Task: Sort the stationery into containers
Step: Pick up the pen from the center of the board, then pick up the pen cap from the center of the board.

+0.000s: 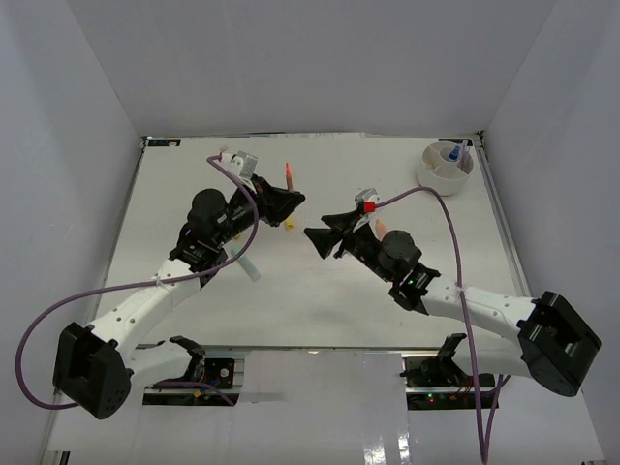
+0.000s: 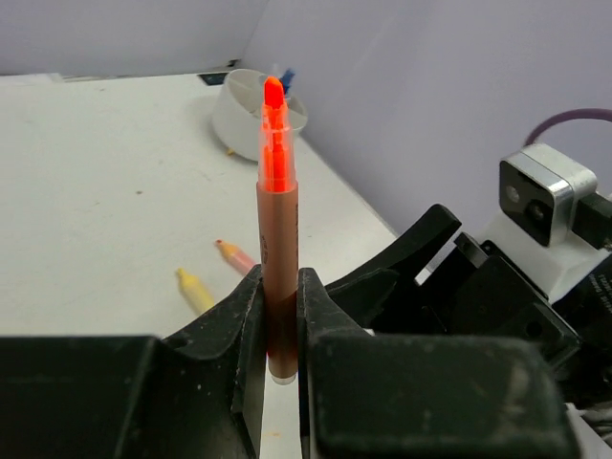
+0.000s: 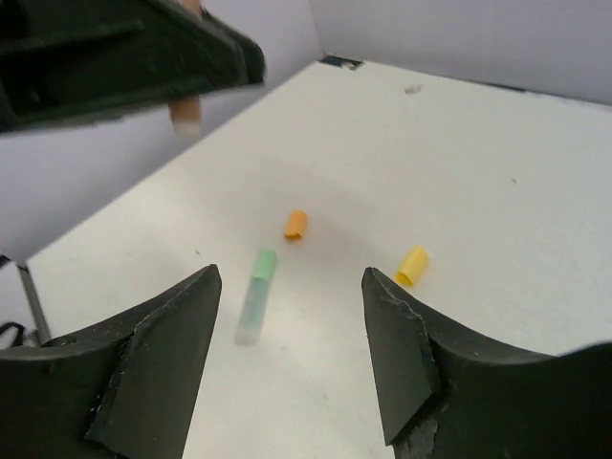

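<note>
The orange highlighter (image 2: 277,229) stood upright, pinched in my left fingers (image 2: 280,316) above the counter (image 1: 329,310). My right fingers (image 3: 287,335) hung open, empty. The tub (image 1: 445,167) held perhaps two items; green (image 3: 256,292), yellow and orange pieces lay unsorted.

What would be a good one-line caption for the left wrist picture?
Left gripper shut on an upright orange highlighter, with the white tub beyond on the table.

No text, label or number can be read anywhere.
</note>
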You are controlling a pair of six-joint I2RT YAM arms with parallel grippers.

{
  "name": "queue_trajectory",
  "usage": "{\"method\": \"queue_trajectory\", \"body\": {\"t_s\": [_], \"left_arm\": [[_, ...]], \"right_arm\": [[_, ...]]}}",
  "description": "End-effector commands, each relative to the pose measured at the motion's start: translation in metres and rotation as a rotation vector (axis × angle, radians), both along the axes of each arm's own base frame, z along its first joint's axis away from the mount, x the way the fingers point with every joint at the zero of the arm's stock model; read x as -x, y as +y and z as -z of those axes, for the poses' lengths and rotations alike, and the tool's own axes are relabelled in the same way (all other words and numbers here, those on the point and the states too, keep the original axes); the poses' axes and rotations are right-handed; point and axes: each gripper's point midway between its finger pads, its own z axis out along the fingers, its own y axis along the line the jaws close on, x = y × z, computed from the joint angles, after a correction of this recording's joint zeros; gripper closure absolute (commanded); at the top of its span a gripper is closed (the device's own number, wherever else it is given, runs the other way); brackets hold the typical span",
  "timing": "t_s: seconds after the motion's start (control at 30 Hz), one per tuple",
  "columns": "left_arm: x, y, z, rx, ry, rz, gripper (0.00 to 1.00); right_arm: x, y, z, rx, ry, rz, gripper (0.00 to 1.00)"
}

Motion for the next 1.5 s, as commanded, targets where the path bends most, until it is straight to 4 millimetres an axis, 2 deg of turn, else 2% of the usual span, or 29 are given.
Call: {"method": "queue_trajectory", "body": {"t_s": [0.0,0.03,0.07,0.13,0.17,0.23,0.27,0.3,0.37,0.4,0.43,0.47,0.5,0.53,0.57,0.6,0.67,0.7,0.73,0.77,0.8,0.93,0.97,1.0,1.33,1.43,1.47], "left_arm": [[-0.026,0.025,0.009,-0.109,0.039,-0.128,1.0],[-0.035,0.036,0.01,-0.124,0.05,-0.161,1.0],[-0.04,0.042,0.014,-0.141,0.066,-0.172,1.0],[-0.05,0.061,0.015,-0.178,0.078,-0.213,1.0],[-0.053,0.069,0.015,-0.189,0.081,-0.232,1.0],[-0.06,0.089,0.017,-0.235,0.083,-0.288,1.0],[-0.058,0.096,0.021,-0.254,0.092,-0.311,1.0],[-0.059,0.103,0.023,-0.281,0.074,-0.337,1.0],[-0.059,0.113,0.028,-0.3,0.061,-0.387,1.0],[-0.059,0.116,0.028,-0.302,0.047,-0.4,1.0],[-0.055,0.119,0.04,-0.315,0.055,-0.406,1.0],[-0.054,0.121,0.044,-0.323,0.056,-0.412,1.0],[-0.053,0.123,0.048,-0.33,0.06,-0.416,1.0],[-0.051,0.124,0.057,-0.347,0.068,-0.414,1.0],[-0.052,0.125,0.059,-0.355,0.069,-0.419,1.0],[-0.051,0.126,0.062,-0.361,0.07,-0.421,1.0],[-0.051,0.128,0.071,-0.38,0.08,-0.425,1.0],[-0.052,0.128,0.07,-0.381,0.078,-0.428,1.0],[-0.052,0.129,0.071,-0.385,0.077,-0.429,1.0],[-0.052,0.13,0.07,-0.39,0.074,-0.435,1.0],[-0.052,0.133,0.07,-0.399,0.078,-0.447,1.0],[-0.051,0.135,0.067,-0.4,0.07,-0.457,1.0],[-0.051,0.135,0.067,-0.401,0.067,-0.457,1.0],[-0.051,0.136,0.066,-0.401,0.065,-0.46,1.0],[-0.05,0.133,0.066,-0.396,0.065,-0.444,1.0],[-0.05,0.132,0.066,-0.396,0.065,-0.442,1.0],[-0.05,0.132,0.066,-0.396,0.065,-0.441,1.0]], "right_arm": [[-0.008,-0.01,0.024,0.122,0.042,0.006,0.32],[-0.016,-0.017,0.044,0.19,0.089,0.015,0.3],[-0.022,-0.017,0.042,0.21,0.09,0.013,0.27],[-0.032,-0.023,0.07,0.327,0.151,-0.01,0.24],[-0.036,-0.023,0.075,0.363,0.163,-0.014,0.23],[-0.053,-0.018,0.083,0.453,0.165,-0.041,0.23],[-0.058,-0.015,0.08,0.49,0.17,-0.051,0.24],[-0.063,-0.011,0.098,0.543,0.196,-0.069,0.25],[-0.066,-0.007,0.109,0.622,0.186,-0.114,0.27],[-0.07,-0.003,0.125,0.665,0.21,-0.136,0.28],[-0.079,0.006,0.114,0.668,0.185,-0.147,0.29],[-0.079,0.006,0.122,0.713,0.196,-0.168,0.3],[-0.085,0.009,0.14,0.754,0.226,-0.178,0.32],[-0.093,0.015,0.134,0.762,0.215,-0.18,0.34],[-0.095,0.016,0.139,0.788,0.224,-0.192,0.36],[-0.097,0.018,0.155,0.816,0.248,-0.207,0.37],[-0.105,0.027,0.152,0.815,0.237,-0.221,0.4],[-0.106,0.028,0.167,0.84,0.267,-0.231,0.4],[-0.107,0.03,0.171,0.85,0.275,-0.239,0.41],[-0.112,0.035,0.166,0.846,0.266,-0.238,0.41],[-0.112,0.035,0.177,0.866,0.291,-0.247,0.42],[-0.116,0.04,0.191,0.899,0.323,-0.251,0.43],[-0.119,0.042,0.189,0.906,0.316,-0.241,0.44],[-0.118,0.044,0.197,0.922,0.325,-0.246,0.44],[-0.121,0.035,0.225,1.022,0.371,-0.168,0.57],[-0.118,0.029,0.232,1.045,0.386,-0.149,0.64],[-0.121,0.026,0.232,1.058,0.382,-0.123,0.72]]}}
